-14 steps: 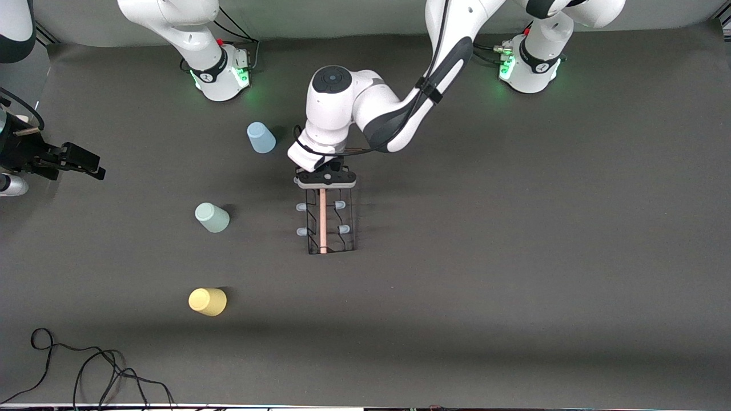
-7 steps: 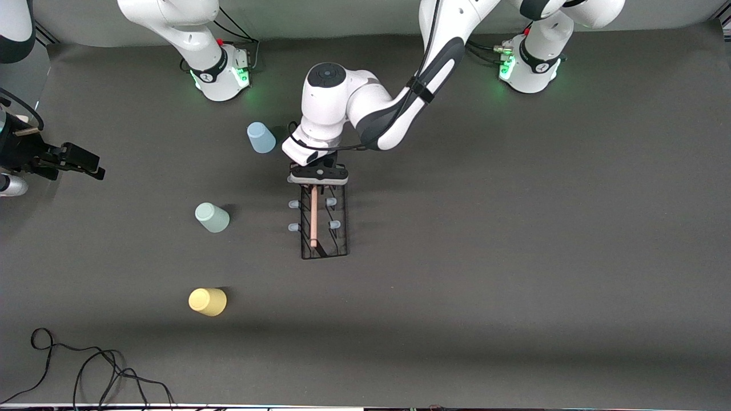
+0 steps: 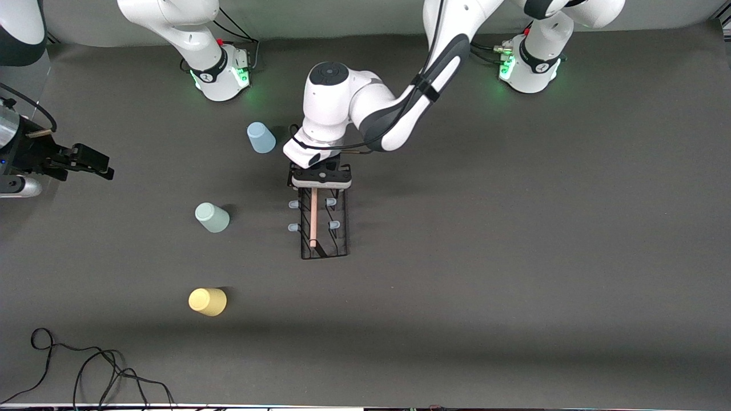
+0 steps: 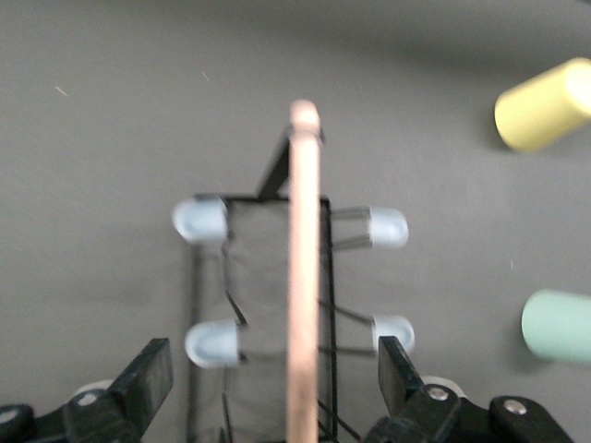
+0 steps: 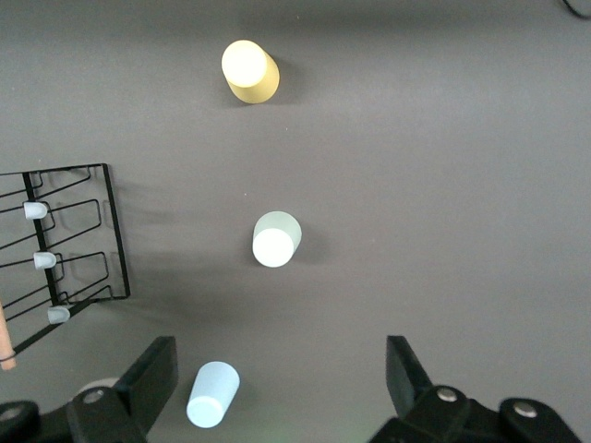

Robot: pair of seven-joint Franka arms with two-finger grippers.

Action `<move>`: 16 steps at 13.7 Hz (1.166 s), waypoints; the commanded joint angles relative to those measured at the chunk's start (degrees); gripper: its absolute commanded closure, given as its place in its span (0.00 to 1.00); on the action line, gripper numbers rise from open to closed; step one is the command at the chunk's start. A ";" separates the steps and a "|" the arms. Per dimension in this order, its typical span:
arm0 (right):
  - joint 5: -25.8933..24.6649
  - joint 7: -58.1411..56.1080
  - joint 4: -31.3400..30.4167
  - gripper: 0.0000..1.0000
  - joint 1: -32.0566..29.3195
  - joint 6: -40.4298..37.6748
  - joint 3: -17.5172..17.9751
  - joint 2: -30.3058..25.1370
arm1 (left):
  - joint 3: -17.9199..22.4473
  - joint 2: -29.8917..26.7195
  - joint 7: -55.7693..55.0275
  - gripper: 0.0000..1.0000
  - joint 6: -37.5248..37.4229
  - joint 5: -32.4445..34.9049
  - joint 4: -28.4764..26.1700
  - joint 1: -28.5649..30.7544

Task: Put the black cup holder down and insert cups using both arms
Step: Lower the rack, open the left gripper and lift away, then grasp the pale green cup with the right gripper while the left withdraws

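No brand, label or writing could be read anywhere on the grey bench. The black cup holder stood on its base near the middle of the bench, its wooden rod running toward the front camera. The left claw hung over the end of the holder nearest the arm bases, its fingers spread wide on either side of the rod and gripping nothing. The right claw waited above the bench edge at the right arm's end, likewise wide open and empty. The three cups stood upside down toward the right arm's end: the light blue cup closest to the bases, the mint green cup nearer the camera, the yellow cup nearest of all. The front view hid the holder's upper pegs under the left claw, whereas the left wrist view showed four pale-tipped pegs and the gap between fingers and rod. Of the two wrist views, only the right one showed all three cups from directly above along with the holder's wire base. A loose black cable lay at the bench edge nearest the camera.
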 commanded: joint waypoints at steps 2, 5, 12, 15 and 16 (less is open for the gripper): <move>1.99 12.19 -7.72 0.00 1.69 3.17 -0.24 -4.71 | -0.53 -8.07 2.24 0.01 -10.23 0.76 -0.86 5.77; 1.81 7.40 -24.30 0.00 2.13 13.17 -0.24 -13.83 | -0.54 -13.69 13.28 0.01 -19.46 -4.13 -1.65 11.91; 1.81 -3.45 -43.67 0.00 4.32 38.65 -0.33 -11.07 | -0.36 -25.47 44.59 0.00 -35.92 -10.57 -8.74 30.98; 1.81 -3.45 -44.84 0.00 5.03 49.47 -0.33 -2.91 | -0.18 -30.22 56.89 0.00 -36.36 -11.28 -15.95 38.80; 1.81 -3.45 -44.83 0.00 5.03 52.81 -0.33 -0.35 | -0.18 -31.36 60.15 0.00 -35.75 -11.63 -17.72 41.35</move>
